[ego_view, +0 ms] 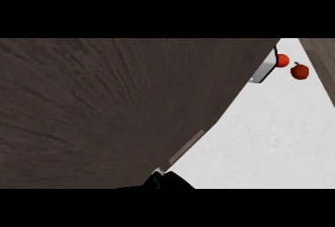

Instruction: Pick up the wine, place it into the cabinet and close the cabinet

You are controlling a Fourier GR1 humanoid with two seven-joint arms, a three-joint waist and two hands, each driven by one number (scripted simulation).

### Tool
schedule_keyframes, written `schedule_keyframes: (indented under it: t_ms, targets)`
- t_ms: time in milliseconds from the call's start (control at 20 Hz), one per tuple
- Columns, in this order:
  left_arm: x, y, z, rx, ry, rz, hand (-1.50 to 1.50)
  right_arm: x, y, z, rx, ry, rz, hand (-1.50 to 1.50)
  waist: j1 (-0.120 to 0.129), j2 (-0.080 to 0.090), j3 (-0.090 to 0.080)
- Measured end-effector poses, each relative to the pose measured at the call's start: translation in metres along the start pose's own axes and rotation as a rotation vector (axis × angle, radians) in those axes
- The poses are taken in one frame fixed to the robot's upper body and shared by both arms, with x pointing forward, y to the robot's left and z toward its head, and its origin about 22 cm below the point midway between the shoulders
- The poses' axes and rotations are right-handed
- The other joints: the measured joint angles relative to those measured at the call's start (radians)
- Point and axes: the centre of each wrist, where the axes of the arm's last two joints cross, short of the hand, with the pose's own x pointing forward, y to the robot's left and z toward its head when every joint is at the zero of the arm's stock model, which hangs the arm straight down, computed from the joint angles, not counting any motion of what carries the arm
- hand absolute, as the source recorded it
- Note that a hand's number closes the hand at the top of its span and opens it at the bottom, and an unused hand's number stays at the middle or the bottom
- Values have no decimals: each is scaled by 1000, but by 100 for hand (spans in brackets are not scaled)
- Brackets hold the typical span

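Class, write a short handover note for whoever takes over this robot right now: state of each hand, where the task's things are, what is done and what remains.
Hands: only a black hand part shows at the lower edge, against the lower corner of the dark wood panel; which hand it is and how its fingers stand cannot be told. No other hand is in view.
Things: the dark wood panel, probably the cabinet door, fills most of the view. The wine is not visible. Two red fruits lie on the white counter at upper right, beside a light grey box-like thing with a black edge.
Done: cannot confirm the wine is inside.
Left: check the wine and confirm the cabinet is shut.
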Motion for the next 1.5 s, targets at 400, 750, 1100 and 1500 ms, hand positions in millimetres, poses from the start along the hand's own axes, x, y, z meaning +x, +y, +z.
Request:
schedule_keyframes:
  t_ms: [400,750,1100,1500]
  targets:
    - [8,13,1,-12,7,15,-150,1,-21,-74,-90,15,48,150,2,4,1]
    - [11,19,0,-27,29,15,-150,-11,-52,-123,-156,36,95,150,-6,6,1]
    - [3,3,-9,-53,67,42,-150,-34,-95,-144,-195,36,125,150,-16,4,0]
    - [-14,-22,-24,-55,91,54,-150,-48,-109,-152,-117,-8,124,150,-14,-13,-8]
